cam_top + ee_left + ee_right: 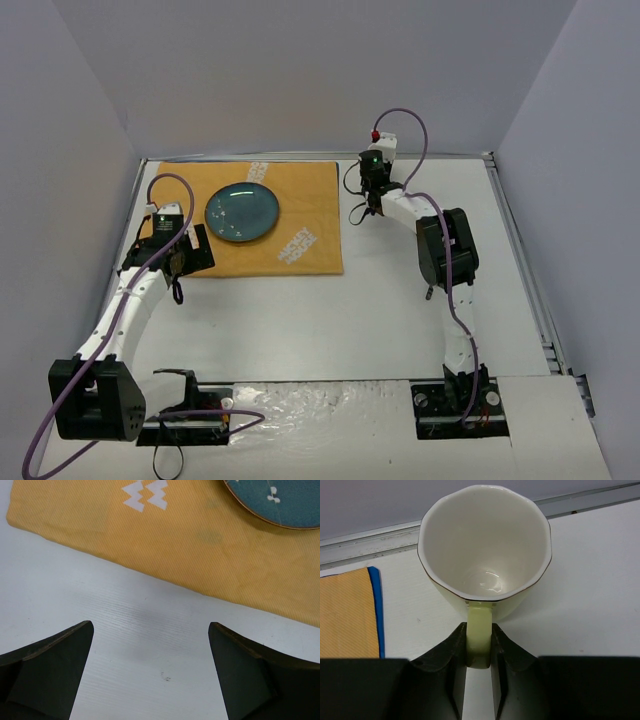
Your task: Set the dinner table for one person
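- Black left jaws hang spread wide and empty over the bare white surface [330, 320], just short of the mat's edge.
- Orange cloth mat [300, 215] lies far left on the surface, with a blue plate [242, 212] on it.
- Right of the mat, the right jaws pinch the handle [479, 635] of a pale yellow mug [485, 545].
- The mug sits upright, straight ahead of those jaws near the far rim, so the right arm is far closer.

White left arm [118, 312] and right arm [460, 340], black joints [447, 248], purple cables [170, 176], green lights [375, 157]; black gripper fingers [47, 670]
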